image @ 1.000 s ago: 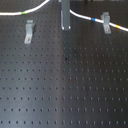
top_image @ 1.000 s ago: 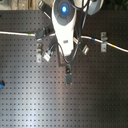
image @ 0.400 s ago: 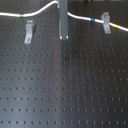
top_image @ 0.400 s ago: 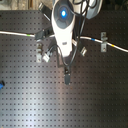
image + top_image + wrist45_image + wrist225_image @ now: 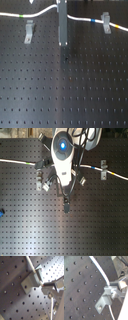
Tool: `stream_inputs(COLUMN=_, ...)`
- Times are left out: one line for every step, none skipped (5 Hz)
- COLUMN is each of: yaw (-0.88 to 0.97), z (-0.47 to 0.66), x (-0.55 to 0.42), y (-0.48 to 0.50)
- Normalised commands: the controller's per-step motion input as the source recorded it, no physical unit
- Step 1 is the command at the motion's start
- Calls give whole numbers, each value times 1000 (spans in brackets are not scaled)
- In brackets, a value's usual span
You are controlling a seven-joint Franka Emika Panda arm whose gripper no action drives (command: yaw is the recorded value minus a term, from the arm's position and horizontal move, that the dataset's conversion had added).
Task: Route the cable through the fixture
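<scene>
The cable (image 5: 47,11) is laid across the far part of the black bench (image 5: 65,95), near two metal clips. Whether the pincer (image 5: 65,208) is open cannot be told.

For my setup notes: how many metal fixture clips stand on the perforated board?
2. One clip stands toward the first exterior view's left, the other clip toward the first exterior view's right, beside the cable. The arm may hide more.

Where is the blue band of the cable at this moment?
In the first exterior view, the blue band sits on the white cable near the top right, just left of the right metal fixture and right of the gripper.
</scene>
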Motion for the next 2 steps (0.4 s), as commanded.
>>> stream_inputs(yaw=-86, z=513, x=-158, y=0)
stream_inputs(yaw=-60, z=71, x=-112, y=-14)
